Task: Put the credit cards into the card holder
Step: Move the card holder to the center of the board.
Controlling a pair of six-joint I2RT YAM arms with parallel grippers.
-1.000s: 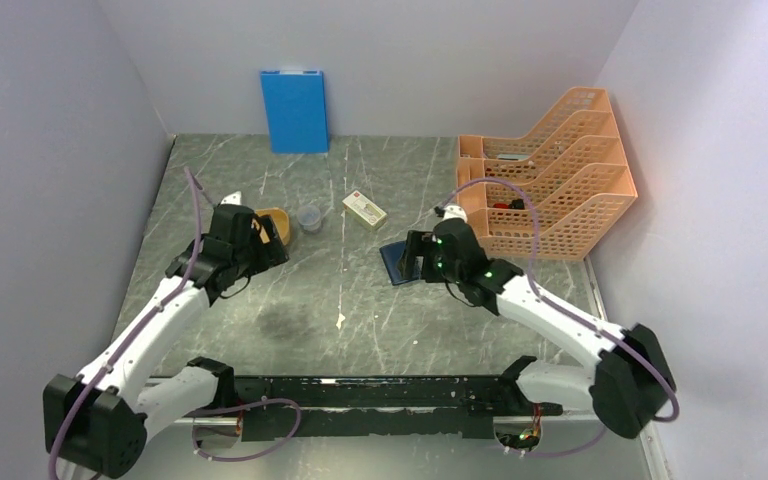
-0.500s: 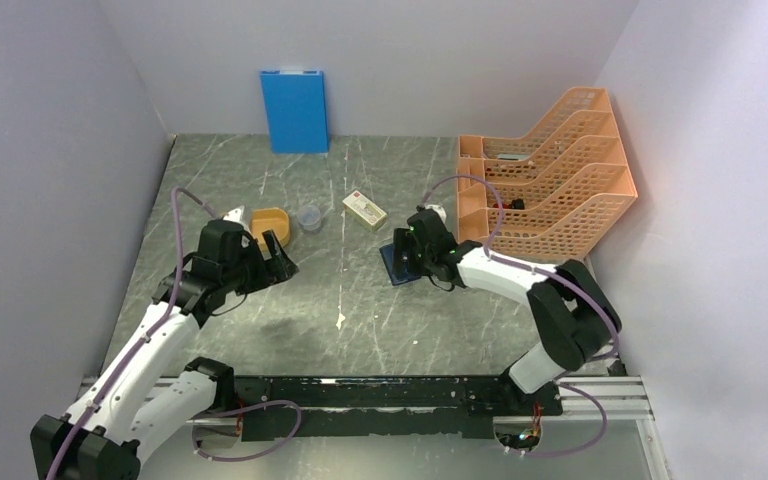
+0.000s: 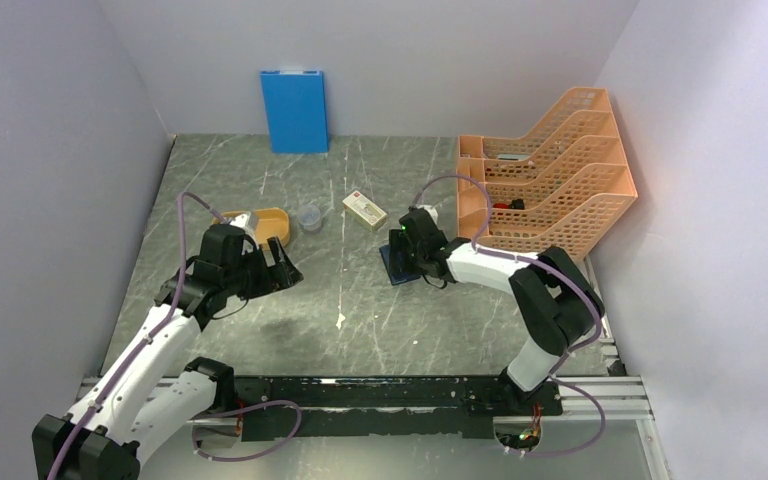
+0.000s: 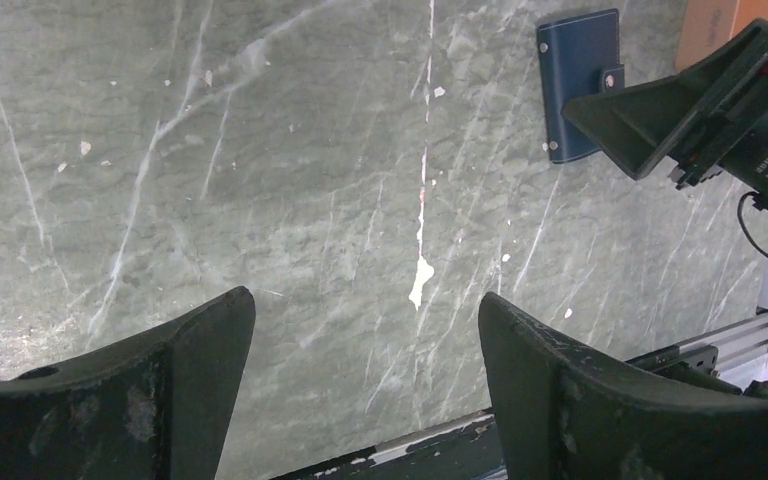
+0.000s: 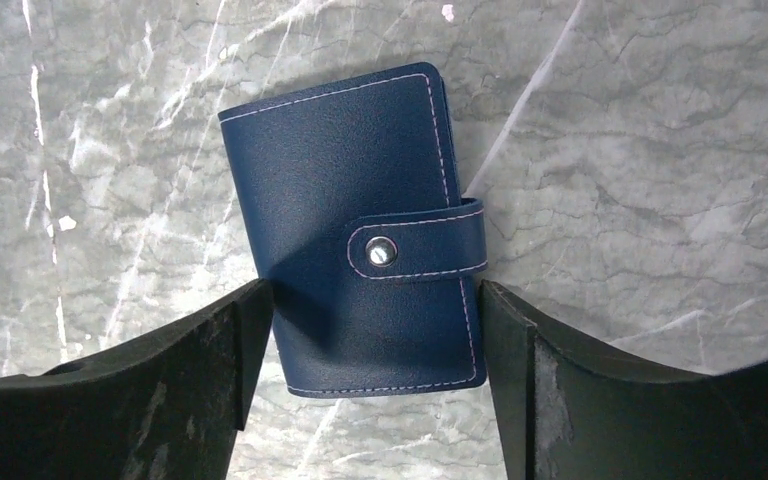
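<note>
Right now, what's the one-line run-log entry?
left gripper: open, empty, over grey marble table | right gripper: open, straddling navy leather snap-tab card holder | card holder: snapped shut, flat on table

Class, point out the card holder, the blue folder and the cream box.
card holder (image 5: 332, 195), right wrist view, front cover.
blue folder (image 3: 294, 110), top view, front face.
cream box (image 3: 364, 211), top view, top face.

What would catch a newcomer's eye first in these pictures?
The bright blue folder standing upright against the back wall and the orange file rack at the right edge stand out most against the grey table. After those, the eye goes to the right gripper low over the middle of the table, one finger on each side of the closed navy card holder.
</note>
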